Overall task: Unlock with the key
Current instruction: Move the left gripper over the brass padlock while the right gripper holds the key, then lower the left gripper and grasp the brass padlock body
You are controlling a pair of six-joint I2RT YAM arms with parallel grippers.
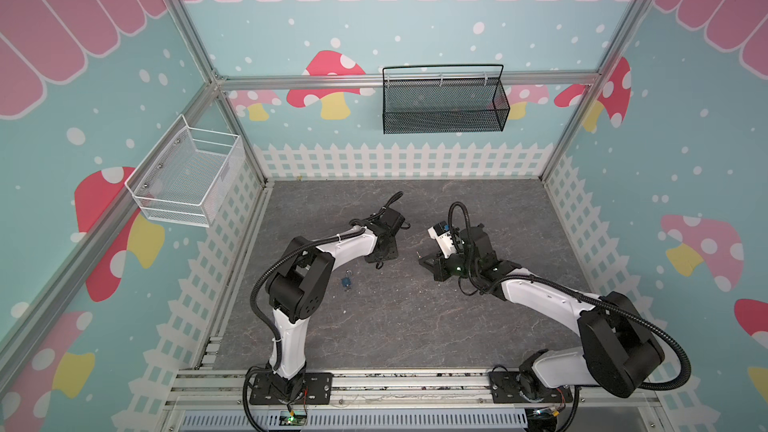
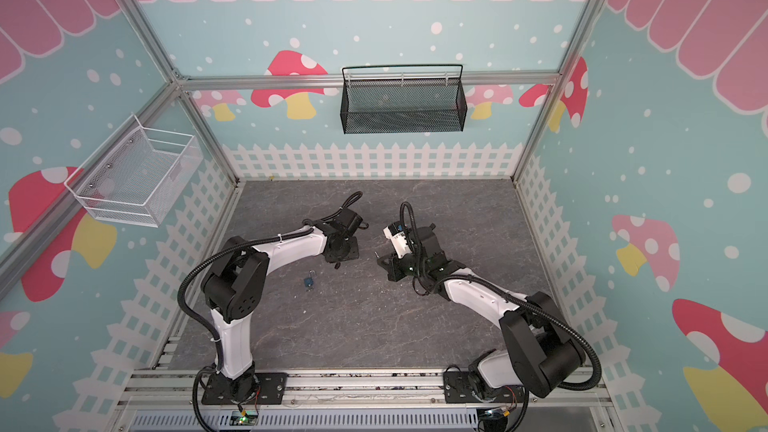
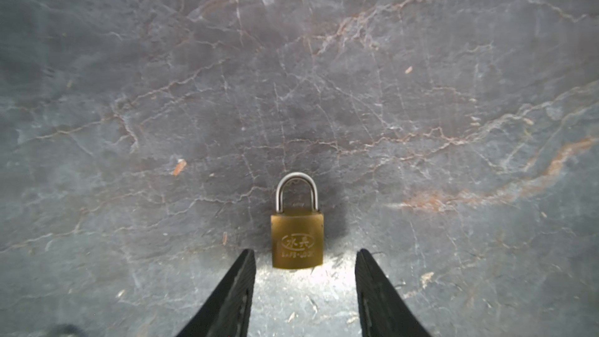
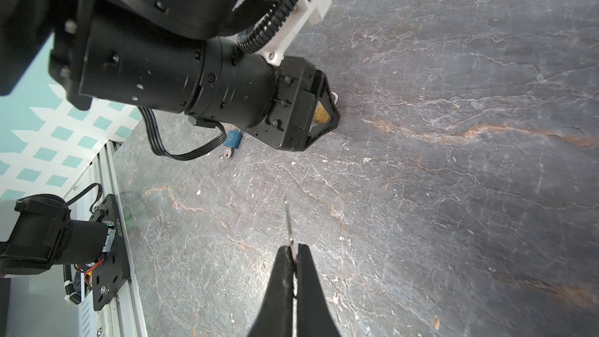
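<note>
A brass padlock [image 3: 297, 238] lies flat on the grey slate table, shackle pointing away from my left gripper [image 3: 304, 254]. That gripper is open, and its black fingertips [image 3: 249, 256] stand on either side of the lock's lower end with a gap on each side. In both top views the left wrist [image 1: 380, 249] hides the lock. The key [image 4: 288, 222] is a thin metal blade sticking out from my right gripper [image 4: 293, 248], which is shut on it. The right gripper [image 1: 422, 259] hovers a short way right of the left gripper, key tip [image 1: 418, 253] pointing toward it.
A blue padlock [image 1: 345, 281] with a small key in it [image 4: 226, 154] lies on the table beside the left forearm. A white wire basket [image 1: 187, 176] hangs on the left wall. A black mesh basket [image 1: 444, 101] hangs on the back wall.
</note>
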